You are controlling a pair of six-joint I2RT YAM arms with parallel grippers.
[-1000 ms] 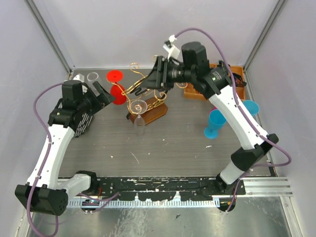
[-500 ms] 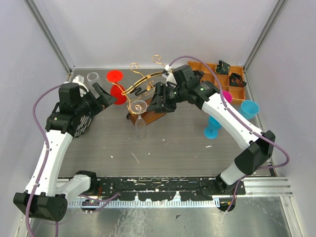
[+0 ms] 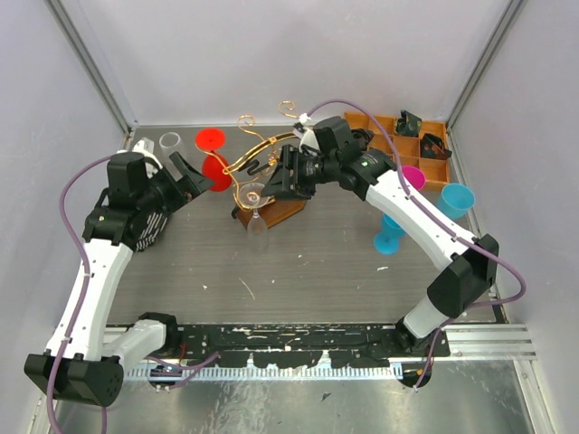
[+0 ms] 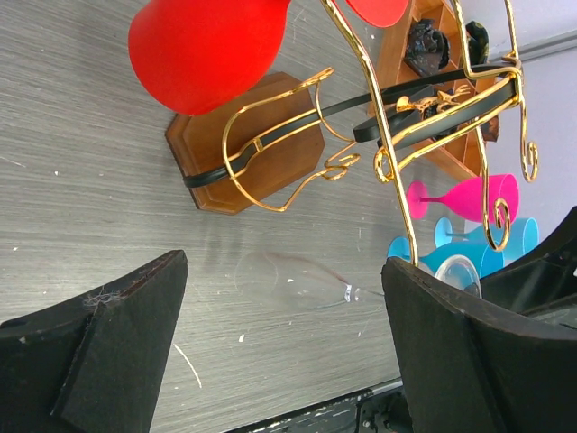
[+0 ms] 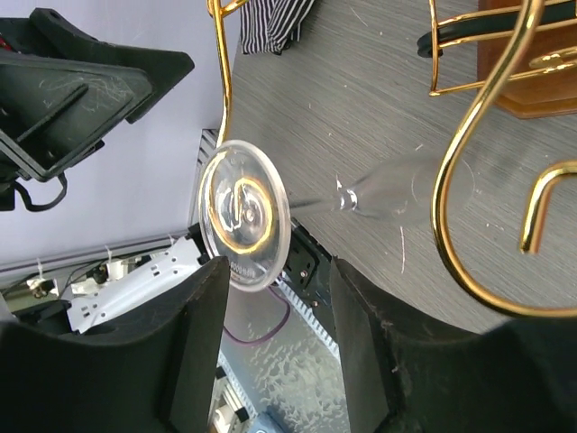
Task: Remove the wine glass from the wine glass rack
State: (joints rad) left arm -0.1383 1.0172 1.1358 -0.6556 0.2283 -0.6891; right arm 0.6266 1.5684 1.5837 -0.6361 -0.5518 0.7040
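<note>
Overhead, glass: the clear stemmed wine glass [image 3: 258,231] hangs bowl-down by its foot from the gold wire rack on its angular brown wooden base [image 3: 276,212], toward the far side of the grey counter [image 3: 317,271]; it is not yet off.
Overhead, right hand: the right hand [image 3: 271,187] is at the rack's right side, just beside the glass's foot. Its opening is hard to read from above.
Overhead, left hand: the left hand [image 3: 190,172] sits left of the rack with its fingers spread, near a red plastic goblet [image 3: 215,155].
Left wrist: the fingers [image 4: 99,352] are wide apart with nothing between them. The glass [image 4: 293,281] shows faintly beyond them.
Right wrist: the fingers [image 5: 194,334] are apart, clamped on nothing. The round foot [image 5: 243,215] sits just ahead of the gap, with gold wire showing through it.
Risk, grip: closing on the thin edge of the foot could let it slip out.
Risk, pull: a pull off the line of the wire could snag the foot, drag or tip the rack, or knock the red goblet.
</note>
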